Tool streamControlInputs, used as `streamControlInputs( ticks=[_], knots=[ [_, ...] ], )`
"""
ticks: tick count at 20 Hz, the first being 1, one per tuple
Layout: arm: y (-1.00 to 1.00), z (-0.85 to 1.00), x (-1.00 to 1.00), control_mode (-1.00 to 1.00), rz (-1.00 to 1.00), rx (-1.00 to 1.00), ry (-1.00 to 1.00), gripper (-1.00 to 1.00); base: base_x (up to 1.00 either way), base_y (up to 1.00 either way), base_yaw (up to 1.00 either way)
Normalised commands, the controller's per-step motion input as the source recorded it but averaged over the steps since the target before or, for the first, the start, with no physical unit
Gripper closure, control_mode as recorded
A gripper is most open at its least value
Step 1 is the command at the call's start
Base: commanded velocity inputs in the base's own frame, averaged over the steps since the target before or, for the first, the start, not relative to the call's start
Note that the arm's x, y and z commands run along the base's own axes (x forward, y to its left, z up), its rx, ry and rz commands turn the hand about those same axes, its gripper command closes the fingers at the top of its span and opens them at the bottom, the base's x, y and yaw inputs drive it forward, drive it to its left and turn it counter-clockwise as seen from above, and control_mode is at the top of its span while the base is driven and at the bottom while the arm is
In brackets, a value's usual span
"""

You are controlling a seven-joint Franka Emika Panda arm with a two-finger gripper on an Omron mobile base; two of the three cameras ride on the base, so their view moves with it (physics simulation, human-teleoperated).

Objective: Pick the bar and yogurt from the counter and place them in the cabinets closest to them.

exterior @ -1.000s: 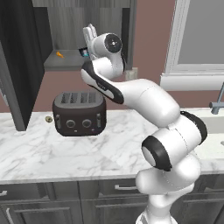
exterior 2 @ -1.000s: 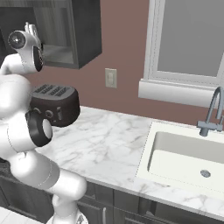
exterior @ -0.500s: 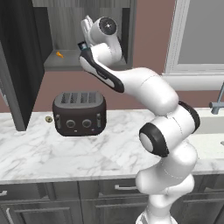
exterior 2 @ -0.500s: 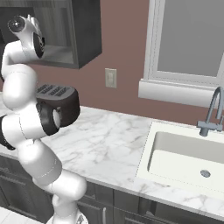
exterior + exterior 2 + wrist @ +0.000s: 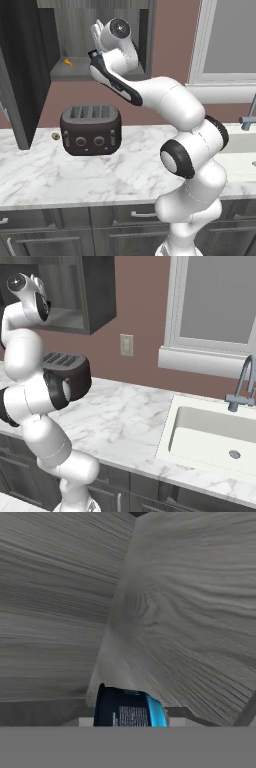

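Gripper [image 5: 95, 37] clamped on yogurt [image 5: 129, 708] (dark-blue cup), now raised higher vs. earlier, inside cabinets [image 5: 75, 30].

One toaster [image 5: 90, 130] sits on one counter [image 5: 75, 175]. It has four slots on top and two round knobs on the front. One tiny greenish-yellow round thing [image 5: 56, 135] lies at about 9 o'clock from the toaster. One small orange thing [image 5: 68, 62] lies on the one shelf of the open cabinet [image 5: 75, 76], at about 11 o'clock from the toaster. One dark blue cup, the yogurt [image 5: 129, 708], shows in the hand view. There is one sink [image 5: 210, 438], one tap [image 5: 243, 387], one window [image 5: 220, 303], and one wall light switch.
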Motion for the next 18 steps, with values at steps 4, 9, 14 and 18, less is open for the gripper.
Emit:
streamControlInputs(
  ticks=[4, 9, 14, 18],
  knots=[
    [0.00, -0.30, 0.00, -1.00, 0.00, 0.00, 0.00, 1.00, 0.00, 0.00, 0.00],
    [-0.05, -0.14, 0.00, -1.00, 0.00, 0.00, 0.00, 1.00, 0.00, 0.00, 0.00],
    [-0.04, -0.09, 0.00, -1.00, 0.00, 0.00, 0.03, 1.00, 0.00, 0.00, 0.00],
    [0.00, -0.18, 0.00, -1.00, 0.00, 0.00, 0.08, 1.00, 0.00, 0.00, 0.00]
  ],
)
